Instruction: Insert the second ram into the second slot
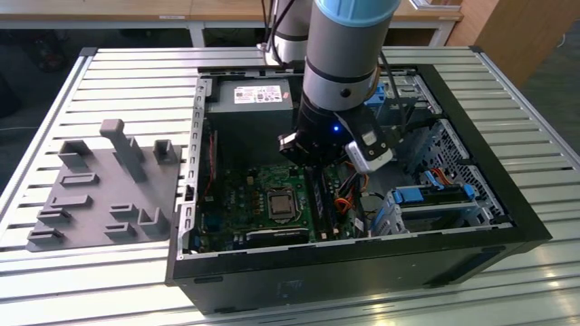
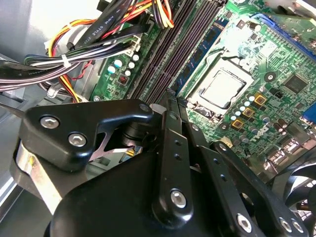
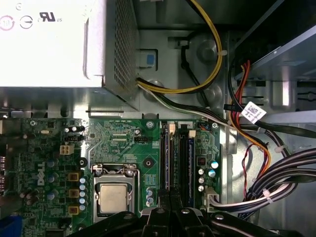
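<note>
Gripper [image 2: 169, 101]: fingers together, seemingly clamped on ram [image 3: 170, 165], which sits between them over slots [image 2: 168, 44]; hazard: slight tilt or offset under pressure could jam ram or strain board [image 3: 123, 138].

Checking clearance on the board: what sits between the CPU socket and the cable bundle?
In the first wrist view, the memory slots run between the CPU socket and the cable bundle, with a few capacitors on the slots' cable side.

Lab: open computer case [image 1: 344, 272] on slatted table [image 1: 136, 75].
</note>
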Controlling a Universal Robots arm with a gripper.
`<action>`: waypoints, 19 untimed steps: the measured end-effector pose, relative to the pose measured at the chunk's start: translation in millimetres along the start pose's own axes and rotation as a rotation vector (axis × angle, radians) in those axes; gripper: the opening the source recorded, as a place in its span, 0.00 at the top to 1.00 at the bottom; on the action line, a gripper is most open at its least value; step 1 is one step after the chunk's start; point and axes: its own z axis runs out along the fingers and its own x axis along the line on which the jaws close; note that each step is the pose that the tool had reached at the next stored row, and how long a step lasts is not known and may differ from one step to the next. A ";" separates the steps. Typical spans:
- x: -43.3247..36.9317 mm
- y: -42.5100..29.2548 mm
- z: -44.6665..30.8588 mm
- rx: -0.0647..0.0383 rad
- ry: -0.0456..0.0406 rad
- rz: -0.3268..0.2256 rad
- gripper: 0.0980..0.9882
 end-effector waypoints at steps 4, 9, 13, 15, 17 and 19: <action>0.0 -0.1 1.5 0.000 0.0000 0.001 0.98; 0.0 -0.9 2.0 0.000 0.0005 0.001 0.98; 0.0 -4.9 1.9 0.000 0.0008 0.001 0.98; -0.3 -6.5 1.8 0.000 0.0009 0.001 0.98; -0.8 -7.3 2.1 0.000 0.0007 0.001 0.98; -0.9 -7.5 2.5 0.000 0.0008 0.001 0.98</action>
